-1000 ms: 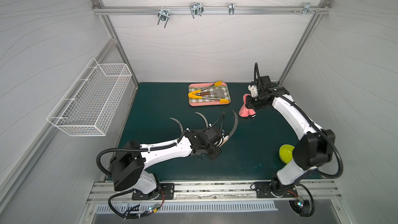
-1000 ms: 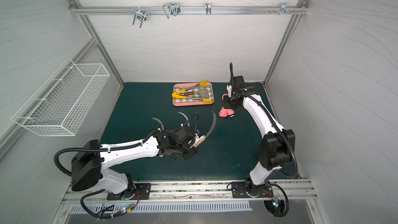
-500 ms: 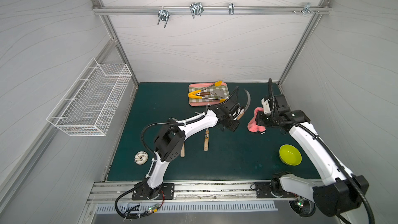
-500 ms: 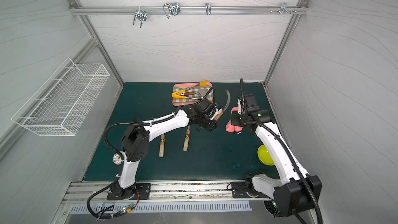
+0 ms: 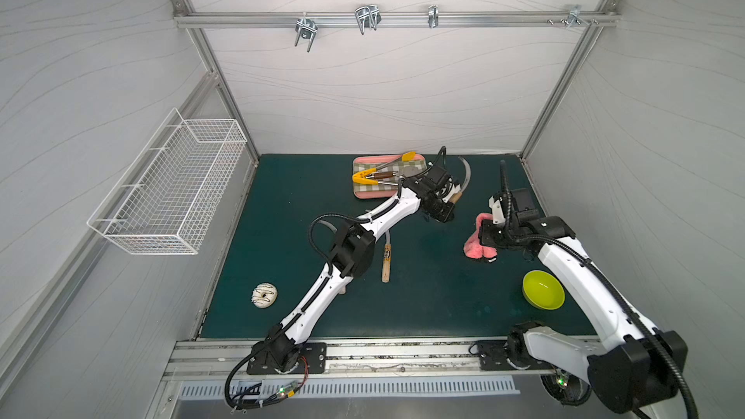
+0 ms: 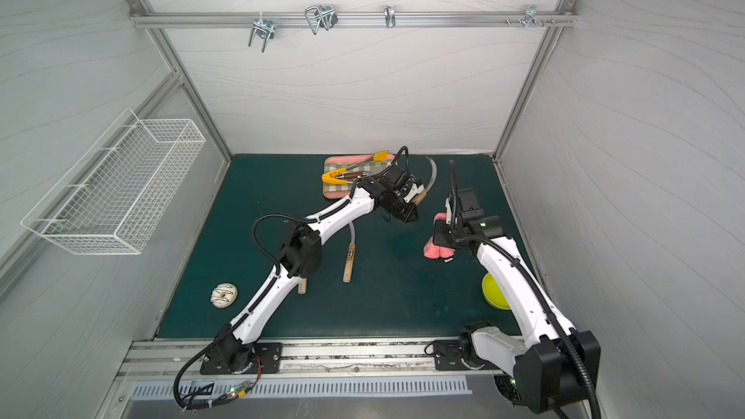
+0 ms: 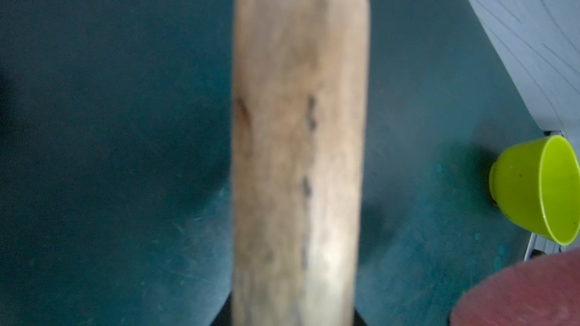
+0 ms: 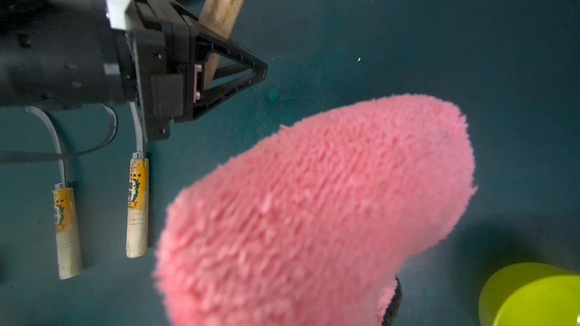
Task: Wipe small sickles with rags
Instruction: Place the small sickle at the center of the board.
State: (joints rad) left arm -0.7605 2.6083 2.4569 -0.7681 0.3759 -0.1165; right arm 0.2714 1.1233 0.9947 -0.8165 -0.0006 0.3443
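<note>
My left gripper [image 5: 441, 206] [image 8: 251, 70] is shut on the pale wooden handle [image 7: 298, 152] of one small sickle, held above the mat beside the tray. Its curved grey blade [image 5: 467, 173] [image 6: 433, 173] points up and back. To its right my right gripper [image 5: 485, 235] is shut on the pink fuzzy rag [image 5: 477, 243] [image 8: 329, 208], which hangs down and hides its fingers. Two more sickles with orange labels lie on the mat: one [image 5: 386, 253] [image 8: 138, 205] in the open, one [image 8: 66, 230] largely under my left arm in both top views.
A pink-rimmed checked tray [image 5: 371, 195] with yellow-tipped tongs [image 5: 383, 173] sits at the back. A green bowl [image 5: 543, 289] stands front right beside my right arm. A white doughnut [image 5: 264, 295] lies front left. A wire basket [image 5: 169, 191] hangs on the left wall.
Over the second, my left gripper carried the sickle from the front middle to the back beside the tray, and my right gripper brought the rag forward. The sickle has moved further back and the rag slightly forward in the last half second.
</note>
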